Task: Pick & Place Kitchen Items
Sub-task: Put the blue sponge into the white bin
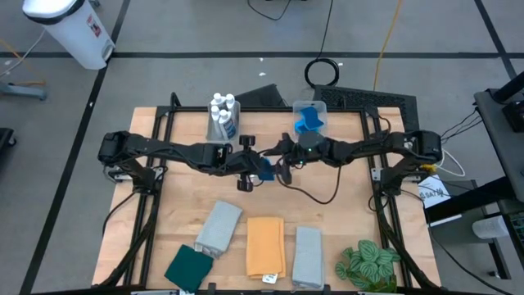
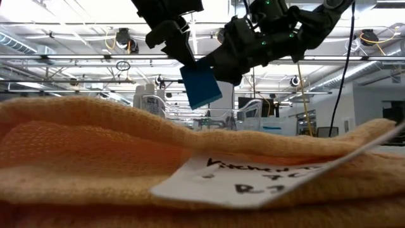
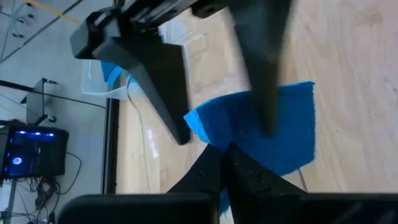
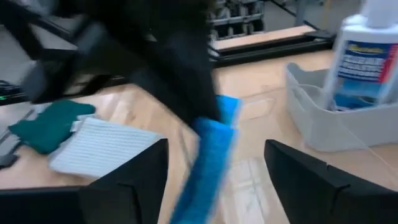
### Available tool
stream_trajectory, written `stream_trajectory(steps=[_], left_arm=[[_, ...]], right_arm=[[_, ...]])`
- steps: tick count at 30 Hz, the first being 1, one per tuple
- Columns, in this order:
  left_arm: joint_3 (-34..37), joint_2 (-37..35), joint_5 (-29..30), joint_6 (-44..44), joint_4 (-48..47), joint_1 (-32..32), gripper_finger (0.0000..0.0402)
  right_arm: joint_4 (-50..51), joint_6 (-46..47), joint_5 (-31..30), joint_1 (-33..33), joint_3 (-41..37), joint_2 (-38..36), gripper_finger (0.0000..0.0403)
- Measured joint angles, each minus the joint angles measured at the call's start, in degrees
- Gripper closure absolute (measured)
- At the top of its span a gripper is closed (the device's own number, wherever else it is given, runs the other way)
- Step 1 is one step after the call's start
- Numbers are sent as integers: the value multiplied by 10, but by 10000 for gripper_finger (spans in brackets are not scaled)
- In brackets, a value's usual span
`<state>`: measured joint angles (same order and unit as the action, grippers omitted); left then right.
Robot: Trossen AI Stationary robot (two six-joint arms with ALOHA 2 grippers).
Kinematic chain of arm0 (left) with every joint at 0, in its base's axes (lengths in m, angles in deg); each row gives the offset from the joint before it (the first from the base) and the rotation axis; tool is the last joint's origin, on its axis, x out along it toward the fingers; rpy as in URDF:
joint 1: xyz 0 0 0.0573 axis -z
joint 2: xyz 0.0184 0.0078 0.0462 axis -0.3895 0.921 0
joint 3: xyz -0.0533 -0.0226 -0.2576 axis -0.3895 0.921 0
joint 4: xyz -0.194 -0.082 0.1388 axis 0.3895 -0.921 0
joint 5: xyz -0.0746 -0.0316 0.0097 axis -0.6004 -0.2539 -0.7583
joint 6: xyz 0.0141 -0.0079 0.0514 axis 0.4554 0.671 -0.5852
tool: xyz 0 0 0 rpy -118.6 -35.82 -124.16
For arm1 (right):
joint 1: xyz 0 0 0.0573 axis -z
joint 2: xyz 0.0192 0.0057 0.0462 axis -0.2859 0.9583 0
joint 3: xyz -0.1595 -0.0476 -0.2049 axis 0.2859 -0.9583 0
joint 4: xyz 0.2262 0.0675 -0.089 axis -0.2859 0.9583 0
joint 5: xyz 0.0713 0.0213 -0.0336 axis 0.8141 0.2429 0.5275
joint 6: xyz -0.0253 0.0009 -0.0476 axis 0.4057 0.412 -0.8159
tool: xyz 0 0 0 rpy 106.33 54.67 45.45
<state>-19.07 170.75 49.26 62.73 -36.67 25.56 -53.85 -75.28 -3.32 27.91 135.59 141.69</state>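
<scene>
1. Meeting above the middle of the table, your two grippers face each other, with a blue sponge (image 1: pixel 264 168) hanging between them, lifted clear of the wood.
2. Your left gripper (image 1: pixel 255 166) pinches that sponge: the left wrist view shows its dark fingers (image 3: pixel 264 74) closed across the blue piece (image 3: pixel 273 134), and the low view shows the sponge (image 2: pixel 200 87) dangling from the jaws well above the tabletop.
3. Your right gripper (image 1: pixel 282 164) sits just beside the sponge with its fingers spread wide; in the right wrist view the blue piece (image 4: pixel 211 158) hangs in the gap between them, untouched by either.
4. Behind the grippers, toward the far edge, you see a clear bin (image 1: pixel 309 120) holding more blue sponges, and a grey bin (image 1: pixel 221 124) with small white bottles (image 1: pixel 222 105) standing upright in it.
5. Along the near edge lies a row of folded cloths: a dark green cloth (image 1: pixel 190 267), a grey cloth (image 1: pixel 219 227) touching it, an orange cloth (image 1: pixel 265 244) and another grey one (image 1: pixel 308 256).
6. Beside that last cloth, at the near right corner, sits a green leafy plant (image 1: pixel 368 264).
7. Filling the low view's foreground, the orange cloth (image 2: pixel 95 152) carries a white handwritten tag (image 2: pixel 253 174).
</scene>
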Motion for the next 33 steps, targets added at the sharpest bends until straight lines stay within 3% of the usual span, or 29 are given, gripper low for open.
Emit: stream_trajectory(steps=[5, 10, 14, 18, 22, 25, 29, 33], left_arm=[[0, 0, 2, 2, 0, 5, 388], [0, 0, -2, 7, 4, 6, 379], [0, 0, -9, 52, 17, 6, 377], [0, -5, -23, 80, 29, 5, 358], [0, -41, -28, 93, 23, 2, 309], [4, -85, -66, 117, 15, -10, 277], [41, -143, -119, 125, 49, -26, 257], [104, -182, -128, 125, 102, -37, 255]], right_arm=[[11, 0, 13, 8, 1, -1, 223], [20, -21, 66, 6, 1, -1, 320], [24, -51, 70, 7, 1, -1, 391], [34, -55, 70, 9, 1, -2, 393], [61, -61, 69, 16, 0, -9, 400], [75, -61, 69, 25, 0, -24, 401], [113, -79, 70, 39, 0, -56, 401], [141, -96, 106, 74, -1, -88, 402]])
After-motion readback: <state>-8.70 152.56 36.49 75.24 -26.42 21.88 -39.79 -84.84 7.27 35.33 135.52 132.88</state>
